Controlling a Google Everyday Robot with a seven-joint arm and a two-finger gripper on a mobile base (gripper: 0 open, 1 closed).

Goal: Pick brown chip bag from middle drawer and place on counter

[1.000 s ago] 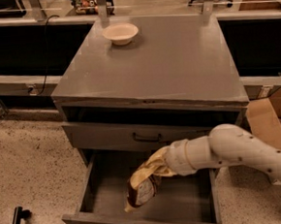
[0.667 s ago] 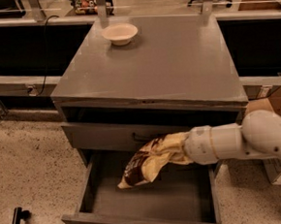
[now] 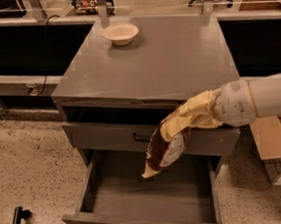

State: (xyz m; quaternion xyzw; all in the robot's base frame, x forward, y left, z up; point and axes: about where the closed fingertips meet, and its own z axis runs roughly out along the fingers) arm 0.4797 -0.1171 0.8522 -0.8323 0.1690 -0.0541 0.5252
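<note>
My arm (image 3: pixel 268 98) comes in from the right edge of the view, lying roughly level, thick and white, pointing left. The rounded wrist (image 3: pixel 230 104) sits at its end, and from there the white pincer (image 3: pixel 176 124) reaches out and slopes down to the left. Its fingers (image 3: pixel 194 112) are closed on the top end of the brown chip bag (image 3: pixel 164 153), which hangs from them. I have the pincer held in the air, above the open middle drawer (image 3: pixel 137 192)
</note>
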